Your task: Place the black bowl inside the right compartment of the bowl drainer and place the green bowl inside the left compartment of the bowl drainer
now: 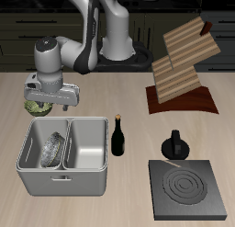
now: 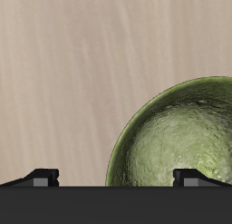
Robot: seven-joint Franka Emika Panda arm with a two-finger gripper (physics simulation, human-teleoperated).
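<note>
**Green bowl under the gripper, black bowl in the drainer**

Olive-green bowl on the bare wooden table, just behind the bowl drainer at its back edge. Round, with a thin smooth rim and a glossy, mottled yellow-green inside, dimpled like hammered glaze. Seen from outside, partly hidden under the gripper, its green front side showing below it.

Gripper directly above that bowl, fingers pointing down. Fingertips spread well apart, one over plain table, the other over the bowl's inside; nothing clamped between them. Contact with the rim impossible to tell.

Black bowl already in one well of the drainer, tilted on edge against the wall, grey-silvery with dark speckles. Other well bare.

Elsewhere: dark wine bottle upright beside the drainer, black stove plate near the front edge, wooden rack farther back.
</note>
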